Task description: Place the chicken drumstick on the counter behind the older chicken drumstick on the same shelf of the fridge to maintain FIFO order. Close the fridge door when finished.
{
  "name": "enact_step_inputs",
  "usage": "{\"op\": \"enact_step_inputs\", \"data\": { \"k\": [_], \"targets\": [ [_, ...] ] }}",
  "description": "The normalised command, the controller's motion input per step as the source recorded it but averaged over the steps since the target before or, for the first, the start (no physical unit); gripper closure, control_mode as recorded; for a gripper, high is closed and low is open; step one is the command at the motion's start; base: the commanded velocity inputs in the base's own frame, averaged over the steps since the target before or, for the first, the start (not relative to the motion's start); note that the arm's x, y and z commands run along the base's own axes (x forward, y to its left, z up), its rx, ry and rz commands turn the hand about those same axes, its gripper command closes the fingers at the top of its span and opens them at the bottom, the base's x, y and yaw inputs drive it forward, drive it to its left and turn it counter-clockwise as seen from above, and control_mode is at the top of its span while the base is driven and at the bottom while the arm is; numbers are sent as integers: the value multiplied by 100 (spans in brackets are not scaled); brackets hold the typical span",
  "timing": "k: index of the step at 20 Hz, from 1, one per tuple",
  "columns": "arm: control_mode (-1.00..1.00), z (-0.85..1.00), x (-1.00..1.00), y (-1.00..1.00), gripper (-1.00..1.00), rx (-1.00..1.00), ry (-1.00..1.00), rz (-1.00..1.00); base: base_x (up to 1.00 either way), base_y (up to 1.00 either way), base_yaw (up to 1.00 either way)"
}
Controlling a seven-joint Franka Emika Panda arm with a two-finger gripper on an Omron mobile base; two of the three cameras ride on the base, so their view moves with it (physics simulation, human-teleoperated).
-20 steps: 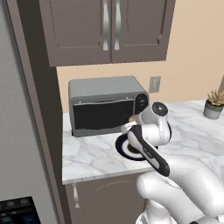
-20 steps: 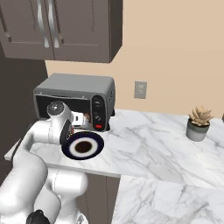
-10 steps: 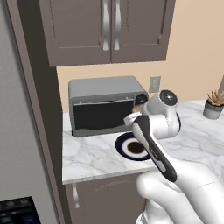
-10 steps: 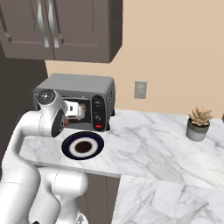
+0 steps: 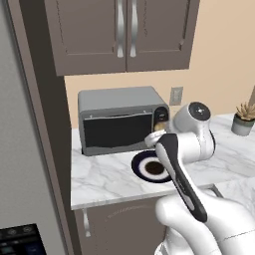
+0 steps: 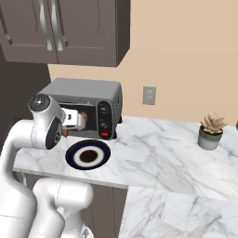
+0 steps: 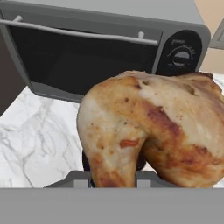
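My gripper (image 6: 80,120) is shut on the chicken drumstick (image 7: 153,127), a plump golden-tan piece with paler patches. It hangs above the marble counter (image 6: 153,148), just in front of the toaster oven, over the dark plate (image 6: 88,155). In the hand view the drumstick sits between my gripper's fingers, which both show at the bottom. In the left base view my own arm hides most of the hand, and a tan bit of the drumstick (image 5: 159,127) peeks out. The grey fridge (image 5: 17,149) stands at the far left. The older chicken drumstick and the shelf are out of view.
A grey toaster oven (image 5: 119,119) stands at the back of the counter, under dark brown wall cabinets (image 5: 124,30). A small potted plant (image 6: 209,130) sits far right. A dark cabinet side panel (image 5: 47,124) separates the counter from the fridge.
The hand has risen off the plate with the drumstick and drawn back, away from the toaster oven front. The elbow has swung over. The base has not moved.
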Motion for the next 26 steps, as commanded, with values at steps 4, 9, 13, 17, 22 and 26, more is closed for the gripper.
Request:
{"op": "enact_step_inputs", "data": {
  "k": [4,9,13,17,22,26],
  "targets": [
    [100,0,-50,13,100,0,-2,0,-25,6,0],
    [100,0,0,0,100,0,0,0,-100,31,0],
    [100,0,0,0,100,0,0,0,-77,64,4],
    [100,0,0,0,100,0,0,0,-44,79,8],
    [100,0,0,0,100,0,0,0,-73,70,3],
    [100,0,0,0,100,0,0,0,-93,62,0]
  ]
}}
